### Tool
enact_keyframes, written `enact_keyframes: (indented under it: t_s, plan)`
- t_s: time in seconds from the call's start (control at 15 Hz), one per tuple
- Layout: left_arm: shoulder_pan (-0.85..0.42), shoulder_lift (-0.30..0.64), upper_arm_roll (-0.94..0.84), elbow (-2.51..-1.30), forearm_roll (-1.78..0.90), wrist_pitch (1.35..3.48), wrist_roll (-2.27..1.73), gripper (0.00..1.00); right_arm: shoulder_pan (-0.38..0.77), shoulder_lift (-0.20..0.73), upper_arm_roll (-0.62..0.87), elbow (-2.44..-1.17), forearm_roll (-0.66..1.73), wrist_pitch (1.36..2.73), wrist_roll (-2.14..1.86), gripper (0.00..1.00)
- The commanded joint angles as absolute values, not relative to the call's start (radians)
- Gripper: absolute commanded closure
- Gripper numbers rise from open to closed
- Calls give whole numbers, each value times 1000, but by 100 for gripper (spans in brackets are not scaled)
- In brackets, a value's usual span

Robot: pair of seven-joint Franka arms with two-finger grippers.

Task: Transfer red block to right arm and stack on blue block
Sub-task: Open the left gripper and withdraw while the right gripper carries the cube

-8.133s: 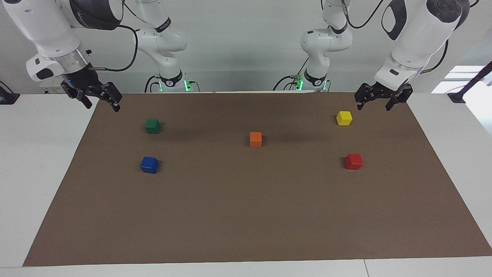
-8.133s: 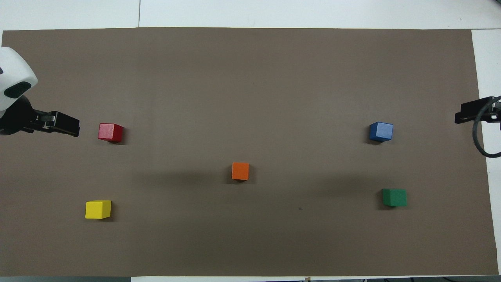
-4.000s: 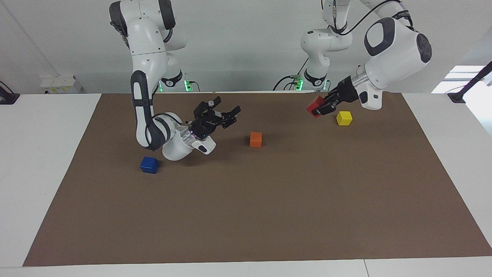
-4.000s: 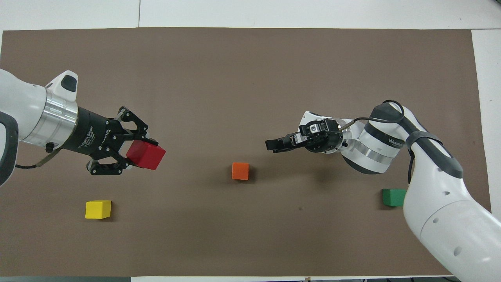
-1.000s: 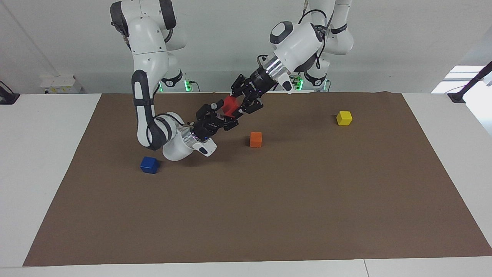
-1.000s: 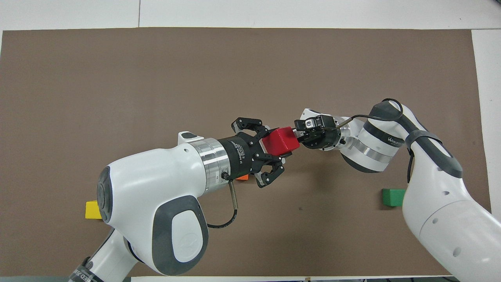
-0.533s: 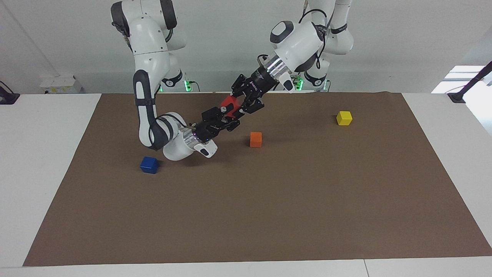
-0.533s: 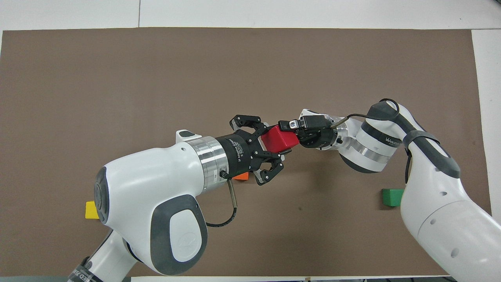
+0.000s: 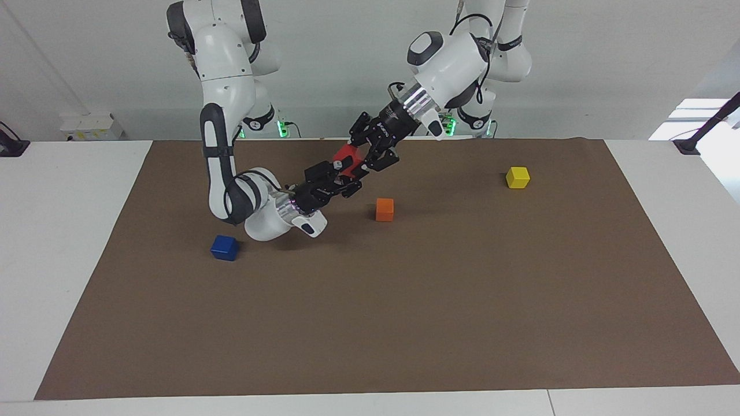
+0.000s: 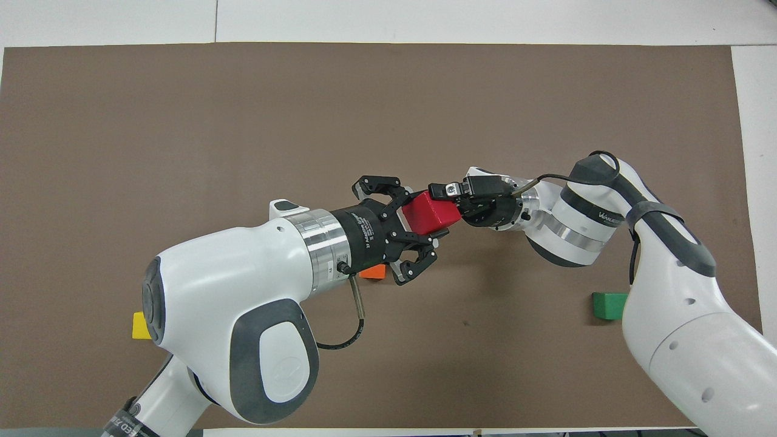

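Two end effectors meeting mid-air: left end effector (image 9: 363, 157) opening around red block (image 9: 346, 156), right end effector (image 9: 341, 175) clamped on it.

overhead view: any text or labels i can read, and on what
"2F Adaptive Gripper", roughly, in small white print on the black body of the left gripper.
White lettering on the grey band of the right arm: too blurred to read.
Facing view: nothing legible.
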State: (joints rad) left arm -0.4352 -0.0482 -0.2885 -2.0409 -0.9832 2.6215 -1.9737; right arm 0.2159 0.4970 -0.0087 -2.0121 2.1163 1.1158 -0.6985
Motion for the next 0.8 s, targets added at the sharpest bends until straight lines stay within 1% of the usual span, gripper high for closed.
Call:
enact_keyframes:
  t_s: [0.0, 0.2, 0.33, 0.47, 0.53, 0.6, 0.67, 0.73]
  plan:
    - [-382, -80, -281, -2069, -988, 2580, -1942, 0, 209, 468, 2, -2011, 2135, 1155, -683, 100]
    - [-281, -117, -281, -2066, -985, 2473, -1786, 0, 207, 446, 0, -2011, 2134, 1170, -637, 100]
    - [-189, -126, -281, -2072, -983, 2419, -1650, 0, 195, 417, 0, -2011, 2125, 1235, -589, 100]
    - [-62, -127, -281, -2063, -970, 2337, -1492, 0, 190, 370, -6, -2000, 2118, 1320, -490, 100]
    - [-16, -124, -281, -2054, -912, 2300, -1439, 0, 180, 342, -9, -1987, 2105, 1380, -435, 100]
    - [23, -117, -281, -2039, -794, 2281, -1413, 0, 161, 325, -9, -1965, 2064, 1432, -389, 100]
    - [41, -114, -282, -2034, -676, 2280, -1387, 0, 141, 304, -11, -1941, 1998, 1490, -333, 100]
    - [52, -109, -279, -2031, -587, 2278, -1349, 0, 115, 275, -11, -1918, 1908, 1578, -269, 100]
